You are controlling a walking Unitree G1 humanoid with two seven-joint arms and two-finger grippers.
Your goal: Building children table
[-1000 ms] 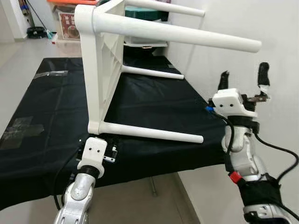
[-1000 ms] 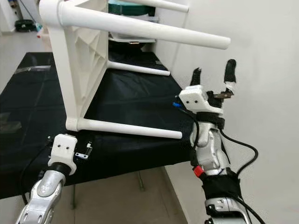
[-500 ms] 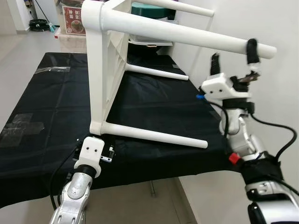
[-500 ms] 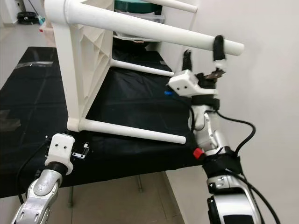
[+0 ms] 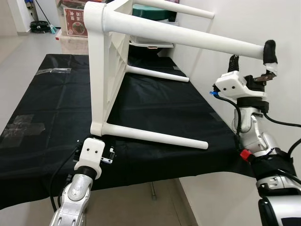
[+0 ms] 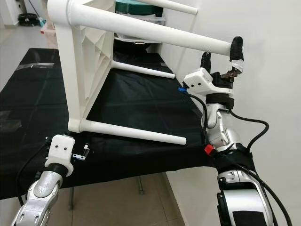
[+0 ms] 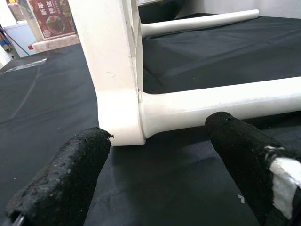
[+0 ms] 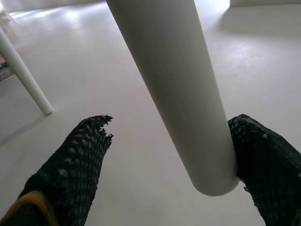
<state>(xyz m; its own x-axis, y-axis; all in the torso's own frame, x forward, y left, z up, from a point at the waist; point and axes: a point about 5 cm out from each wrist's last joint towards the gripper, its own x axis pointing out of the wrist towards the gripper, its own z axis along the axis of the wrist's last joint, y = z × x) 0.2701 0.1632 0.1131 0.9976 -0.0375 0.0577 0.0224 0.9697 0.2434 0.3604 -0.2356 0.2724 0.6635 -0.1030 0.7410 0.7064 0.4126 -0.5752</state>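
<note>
The white children's table (image 5: 101, 70) lies on its side on a black-covered worktable (image 5: 47, 108), its legs pointing toward the wall on the right. My right gripper (image 5: 251, 54) is raised at the free end of the upper near leg (image 5: 188, 40). It is open, the leg end (image 8: 188, 117) sits between its fingers, and one finger (image 8: 263, 160) rests against the tip. My left gripper (image 7: 160, 129) is low at the worktable's front edge. It is open and faces the corner where the lower near leg (image 7: 211, 101) joins the tabletop.
A white wall (image 5: 282, 23) stands close behind the right arm. Boxes and a green item (image 5: 148, 12) are stacked at the far end of the worktable. Tape patches (image 5: 21, 127) mark the cloth on the left. Pale floor lies below the front edge.
My right gripper rose from below the upper near leg, came around it, then slid out to its tip. The left arm stayed put. The camera shifted slightly.
</note>
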